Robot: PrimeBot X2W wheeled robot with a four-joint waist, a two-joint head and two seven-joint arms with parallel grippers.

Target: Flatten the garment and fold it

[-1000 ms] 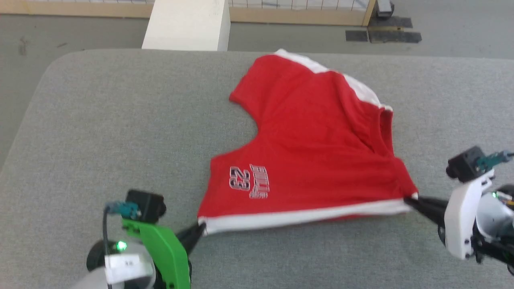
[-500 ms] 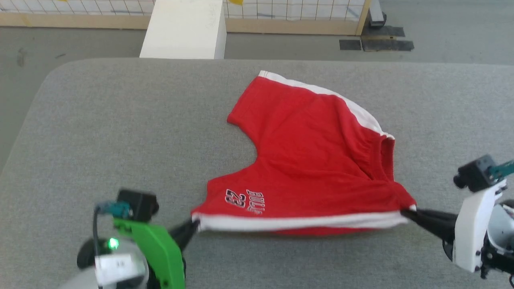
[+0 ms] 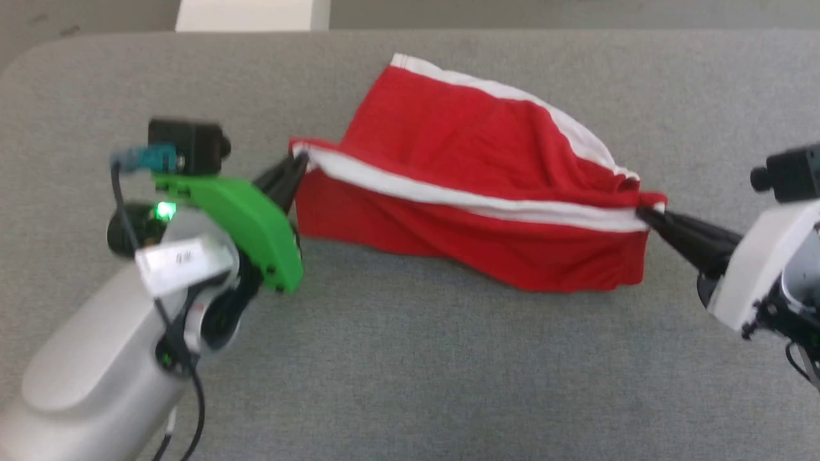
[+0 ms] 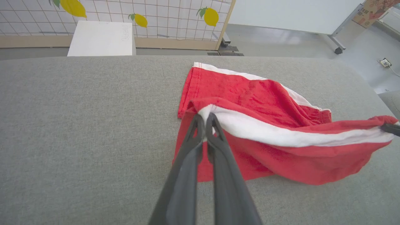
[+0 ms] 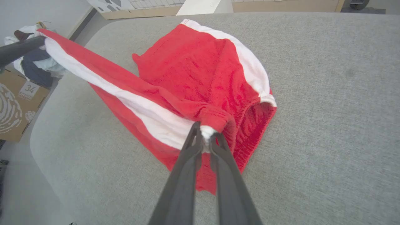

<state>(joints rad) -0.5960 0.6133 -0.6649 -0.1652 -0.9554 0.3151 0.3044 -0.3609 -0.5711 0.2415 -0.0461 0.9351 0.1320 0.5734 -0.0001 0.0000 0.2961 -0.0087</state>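
Status: first fold is under way, not landed.

- Shorts (image 3: 474, 147) sit in the upper middle of the head view. The far half lies on the grey worktop (image 3: 448, 371). The near striped edge (image 3: 448, 195) is off the surface, stretched taut between the two grips.
- Left fingers (image 3: 278, 179) are pinched tight on the hem corner at the stripe's left end. The left wrist view shows the tips (image 4: 200, 134) closed on white trim.
- Right fingers (image 5: 187, 162) are pinched tight on the waistband corner at the stripe's right end, with a nub of white cloth between the tips.
- Red cloth hangs below the stripe as a loose flap, and its lower edge touches the worktop.

Done, by my read: both corners are gripped and the edge is tensioned and lifted.
Left: carry the edge over the far half, lay it down with the edges matched, let go. Probably a second fold after that. The waistband at right looks bunched, so it may need smoothing.

Versus a second ago:
- The striped edge lay low near the bottom of the frame. Now it is raised and sits over the middle of the shorts.
- The "23" print was face up. Now it can't be seen.
- The head camera has also tilted, so part of the frame shift is the camera, not the cloth.
- Both grips are unchanged.
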